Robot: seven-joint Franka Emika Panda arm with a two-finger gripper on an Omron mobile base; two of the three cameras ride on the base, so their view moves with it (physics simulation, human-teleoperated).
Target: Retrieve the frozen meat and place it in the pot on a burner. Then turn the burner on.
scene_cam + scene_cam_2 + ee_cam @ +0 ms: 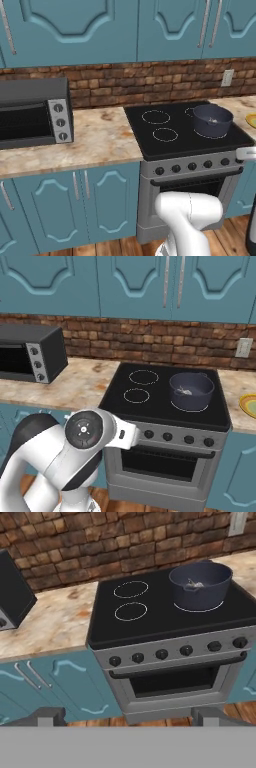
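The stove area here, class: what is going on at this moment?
A white robot arm faces the stove with nothing between its fingertips, which sit wide apart at the bottom of the hand view. The dark pot stands on a front right burner ring, with something small and pale inside that cannot be made out. A toaster oven rests on the counter to the left. No frozen meat can be identified.
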